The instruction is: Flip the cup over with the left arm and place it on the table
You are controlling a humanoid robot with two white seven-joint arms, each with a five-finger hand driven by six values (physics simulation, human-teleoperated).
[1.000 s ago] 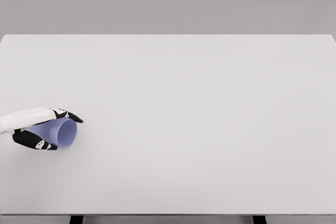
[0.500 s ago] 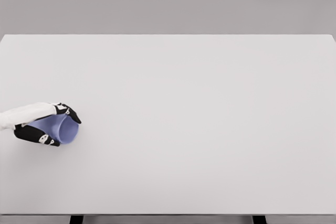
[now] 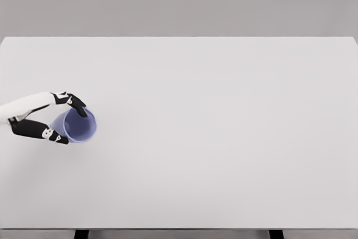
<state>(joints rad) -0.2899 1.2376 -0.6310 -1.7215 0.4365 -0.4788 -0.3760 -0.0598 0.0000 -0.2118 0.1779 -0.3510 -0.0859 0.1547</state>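
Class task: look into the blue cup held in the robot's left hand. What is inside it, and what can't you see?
The cup opens toward the camera; only its blue inner wall shows, nothing inside. The left hand grips its sides. The cup hides the patch of table behind it.

You are looking at a scene with nothing readable: no text, label, brand, number or sign is showing on any surface.
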